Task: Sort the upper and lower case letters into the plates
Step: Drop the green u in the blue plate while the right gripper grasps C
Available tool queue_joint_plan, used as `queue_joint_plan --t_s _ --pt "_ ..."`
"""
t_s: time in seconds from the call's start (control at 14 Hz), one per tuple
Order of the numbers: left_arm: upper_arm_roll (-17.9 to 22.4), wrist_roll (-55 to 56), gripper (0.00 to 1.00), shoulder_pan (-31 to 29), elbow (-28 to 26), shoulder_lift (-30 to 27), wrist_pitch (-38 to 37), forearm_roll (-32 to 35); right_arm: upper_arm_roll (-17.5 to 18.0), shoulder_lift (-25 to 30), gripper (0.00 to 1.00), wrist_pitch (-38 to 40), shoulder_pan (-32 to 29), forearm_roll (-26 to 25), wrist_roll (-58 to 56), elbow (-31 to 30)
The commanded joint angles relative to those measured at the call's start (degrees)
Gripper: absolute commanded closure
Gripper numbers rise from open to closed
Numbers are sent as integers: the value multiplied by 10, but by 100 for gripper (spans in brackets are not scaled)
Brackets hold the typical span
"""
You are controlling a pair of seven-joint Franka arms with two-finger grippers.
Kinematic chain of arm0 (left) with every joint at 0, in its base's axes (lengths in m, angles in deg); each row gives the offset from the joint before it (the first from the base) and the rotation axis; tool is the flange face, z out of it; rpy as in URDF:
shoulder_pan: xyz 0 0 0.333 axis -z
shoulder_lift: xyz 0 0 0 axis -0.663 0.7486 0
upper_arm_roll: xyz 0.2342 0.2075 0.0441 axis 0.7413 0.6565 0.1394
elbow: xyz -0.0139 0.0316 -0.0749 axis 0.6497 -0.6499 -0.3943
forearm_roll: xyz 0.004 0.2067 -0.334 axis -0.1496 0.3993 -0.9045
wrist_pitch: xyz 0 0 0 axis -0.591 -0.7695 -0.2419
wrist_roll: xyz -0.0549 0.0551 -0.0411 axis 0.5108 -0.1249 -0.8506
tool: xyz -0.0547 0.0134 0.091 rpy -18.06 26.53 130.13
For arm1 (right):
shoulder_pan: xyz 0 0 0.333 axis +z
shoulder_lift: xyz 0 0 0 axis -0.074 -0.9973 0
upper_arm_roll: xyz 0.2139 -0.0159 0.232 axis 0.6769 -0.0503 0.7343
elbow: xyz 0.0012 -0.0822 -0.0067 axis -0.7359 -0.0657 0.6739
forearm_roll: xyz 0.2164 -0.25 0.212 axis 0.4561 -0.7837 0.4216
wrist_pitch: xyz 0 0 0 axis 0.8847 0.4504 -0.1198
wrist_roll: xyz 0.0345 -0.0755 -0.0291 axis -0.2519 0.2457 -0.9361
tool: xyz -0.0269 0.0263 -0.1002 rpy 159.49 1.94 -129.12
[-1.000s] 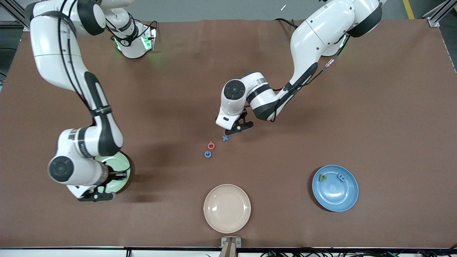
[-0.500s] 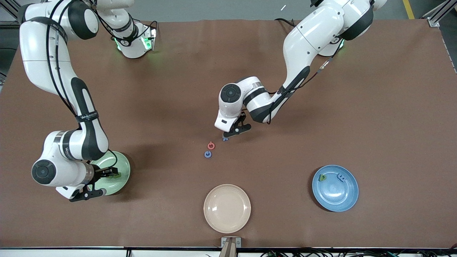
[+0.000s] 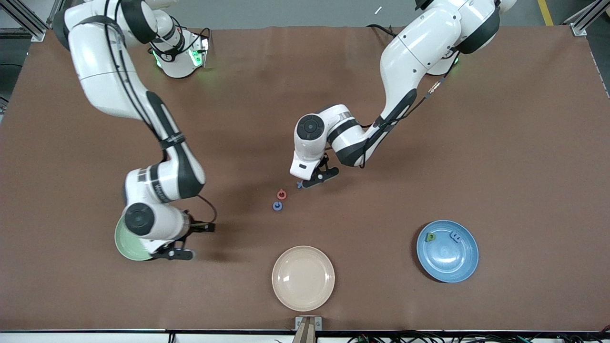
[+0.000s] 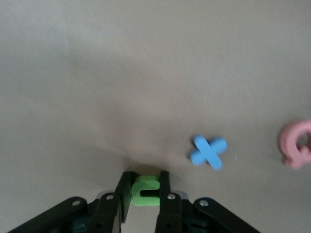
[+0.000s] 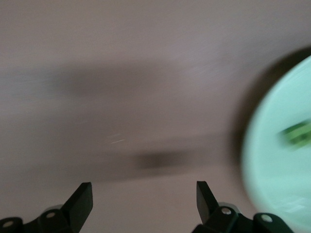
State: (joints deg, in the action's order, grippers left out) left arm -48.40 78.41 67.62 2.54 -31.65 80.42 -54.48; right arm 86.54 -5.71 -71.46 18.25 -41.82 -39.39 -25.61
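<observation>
Green letter (image 4: 145,190) sits clamped in my left gripper (image 4: 145,194), beside the blue X (image 4: 209,152); my right gripper (image 5: 143,196) hovers spread wide beside the green plate (image 5: 272,160).

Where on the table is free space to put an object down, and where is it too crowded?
Bare table lies between the cream plate and the blue plate, and toward the left arm's end past the blue plate. It is crowded mid-table: the left gripper holds a green letter beside the blue X, red letter and blue round letter.
</observation>
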Motion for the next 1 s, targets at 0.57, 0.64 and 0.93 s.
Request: queue_joint_plan --t_s 0.57,0.64,0.93 --pt "35 -304 99 -221 2 -74 -90 43 4 -10 4 -103 153 -3 255 -16" --pt "35 -333 99 -250 2 -71 -89 66 4 -14 4 -117 160 -3 255 -21" --pt "38 -427 98 -307 40 -39 -75 136 1 -25 5 -130 171 -18 254 -23"
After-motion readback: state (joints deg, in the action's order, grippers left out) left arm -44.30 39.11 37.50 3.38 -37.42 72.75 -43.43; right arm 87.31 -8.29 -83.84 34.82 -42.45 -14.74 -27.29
